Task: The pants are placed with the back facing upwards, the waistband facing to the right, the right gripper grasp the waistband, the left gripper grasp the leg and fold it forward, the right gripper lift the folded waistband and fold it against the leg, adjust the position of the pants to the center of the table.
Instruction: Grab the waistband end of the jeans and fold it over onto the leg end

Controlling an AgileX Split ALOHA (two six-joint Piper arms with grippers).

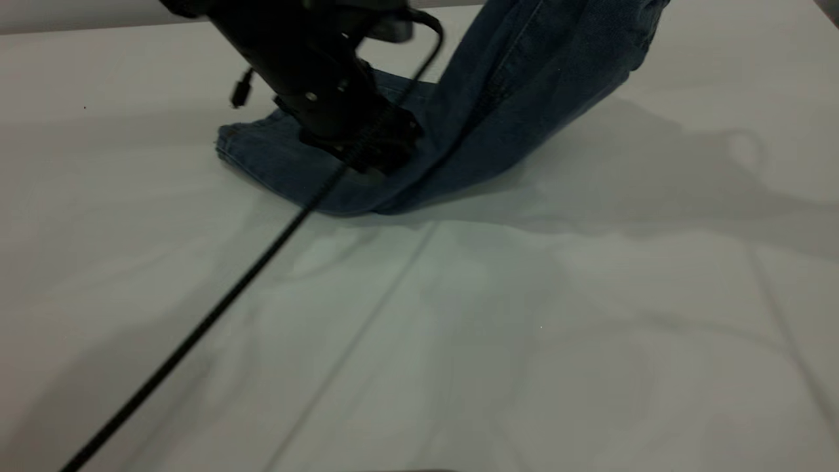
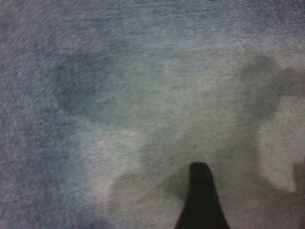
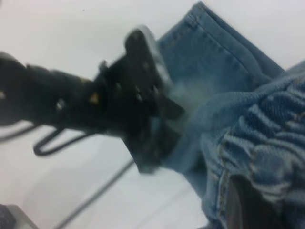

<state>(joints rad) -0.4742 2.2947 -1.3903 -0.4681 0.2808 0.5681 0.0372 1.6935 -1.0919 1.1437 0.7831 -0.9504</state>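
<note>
Exterior view: left claw (image 1: 367,147) on pants (image 1: 498,92)

Low exterior view; close wrist views.

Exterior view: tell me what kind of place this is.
Probably a lab bench for robot cloth-folding trials: a bare white table holds only a pair of jeans, the left gripper presses on the denim, and a black cable trails across the table.
</note>
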